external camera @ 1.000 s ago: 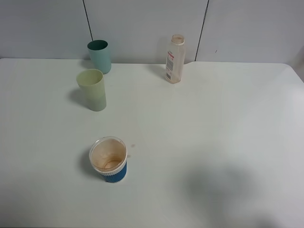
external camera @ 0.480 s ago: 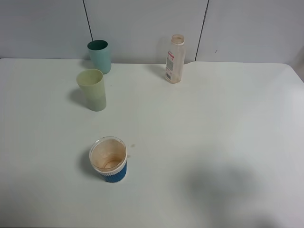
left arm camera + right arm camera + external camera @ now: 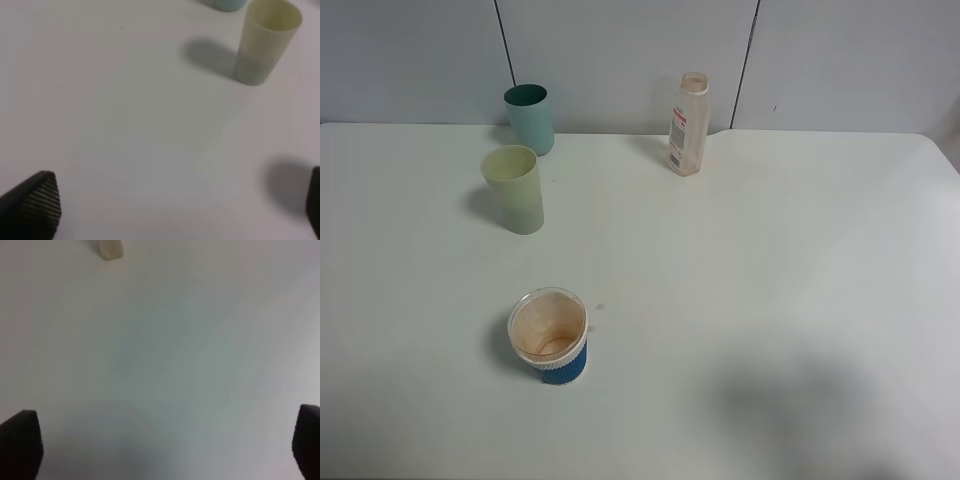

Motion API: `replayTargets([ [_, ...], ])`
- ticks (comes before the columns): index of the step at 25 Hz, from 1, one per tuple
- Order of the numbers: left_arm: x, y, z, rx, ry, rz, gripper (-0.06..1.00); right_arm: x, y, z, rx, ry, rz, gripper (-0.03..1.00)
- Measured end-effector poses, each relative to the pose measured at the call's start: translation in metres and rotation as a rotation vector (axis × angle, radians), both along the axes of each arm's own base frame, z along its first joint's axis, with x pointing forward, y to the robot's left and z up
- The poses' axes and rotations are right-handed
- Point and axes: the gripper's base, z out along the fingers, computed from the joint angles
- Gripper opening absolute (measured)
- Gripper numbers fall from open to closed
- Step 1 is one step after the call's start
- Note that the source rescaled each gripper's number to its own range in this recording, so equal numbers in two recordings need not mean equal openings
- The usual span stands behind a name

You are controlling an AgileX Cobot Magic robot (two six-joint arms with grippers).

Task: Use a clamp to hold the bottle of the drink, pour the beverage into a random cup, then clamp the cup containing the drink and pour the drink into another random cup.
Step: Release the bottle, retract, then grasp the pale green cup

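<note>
- Left wrist view: the left fingers (image 3: 35, 205) are spread wide, their two dark tips far apart. Only bare counter (image 3: 125, 125) lies between them, and they grip nothing.
- Right wrist view: the right fingers (image 3: 20, 440) are spread just as wide over plain counter and also hold nothing.
- Ahead of the left fingers and well apart from them, the pale yellow-green tumbler (image 3: 265, 45) stands upright and casts a soft shadow. The foot of the teal tumbler (image 3: 227, 4) shows just behind it, cut off by the frame edge.
- Exterior high view: the teal tumbler stands at the back left by the wall. The yellow-green one stands near it, a little forward, and the two do not touch.
- The bottle (image 3: 688, 125) stands upright and capless at the back middle near the wall, well apart from both tumblers. I cannot tell whether it holds any liquid.
- A short cup with a blue ribbed sleeve (image 3: 550, 338) sits front left, stained brown inside and well apart from the rest.
</note>
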Motion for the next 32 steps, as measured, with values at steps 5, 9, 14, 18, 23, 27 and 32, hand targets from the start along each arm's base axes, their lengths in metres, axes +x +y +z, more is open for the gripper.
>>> replayTargets([
  [5,0.0000,0.0000,0.0000,0.000,0.000,0.000,0.98,-0.0007,-0.0003,0.0000,0.001,-0.002,-0.083,1.00],
  [9,0.0000,0.0000,0.0000,0.000,0.000,0.000,0.98,-0.0013,0.0000,0.0000,0.001,-0.002,-0.155,1.00],
  [14,0.0000,0.0000,0.0000,0.000,0.000,0.000,0.98,-0.0020,0.0004,0.0000,0.001,-0.002,-0.253,1.00],
  [18,0.0000,0.0000,0.0000,0.000,0.000,0.000,0.98,-0.0023,0.0006,0.0000,0.001,-0.002,-0.294,1.00],
  [23,0.0000,0.0000,0.0000,0.000,0.000,0.000,0.98,-0.0023,0.0006,0.0000,0.001,-0.002,-0.297,1.00],
  [27,0.0000,0.0000,0.0000,0.000,0.000,0.000,0.98,-0.0023,0.0006,0.0000,0.001,-0.002,-0.297,1.00],
  [32,0.0000,0.0000,0.0000,0.000,0.000,0.000,0.98,-0.0023,0.0006,0.0000,0.001,-0.002,-0.297,1.00],
])
